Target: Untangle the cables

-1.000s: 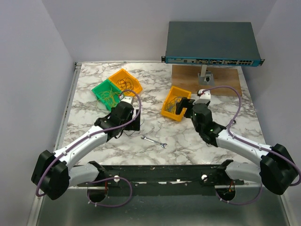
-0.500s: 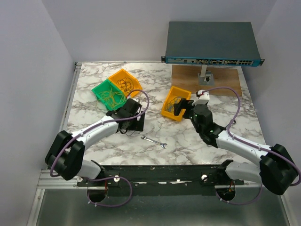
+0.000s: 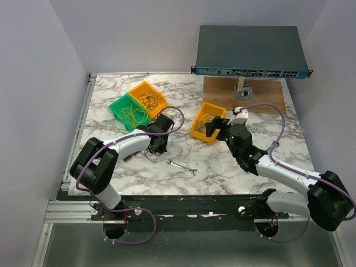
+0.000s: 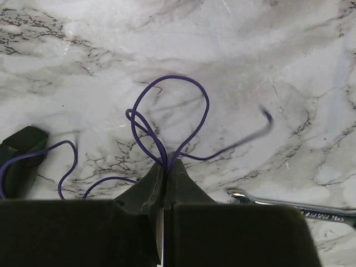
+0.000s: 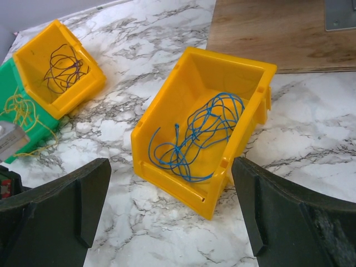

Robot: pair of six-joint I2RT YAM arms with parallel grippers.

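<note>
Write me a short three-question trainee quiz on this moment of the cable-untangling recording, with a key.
1. True or false: the left pincer is shut on a thin purple wire.
2. Multiple choice: the tangled blue wires lie A) in the green plastic bin, B) in the yellow plastic bin in front of the right pincer, C) loose on the marble tabletop.
3. Short answer: is the right pincer open or shut?
Key: 1 true; 2 B; 3 open.
</note>
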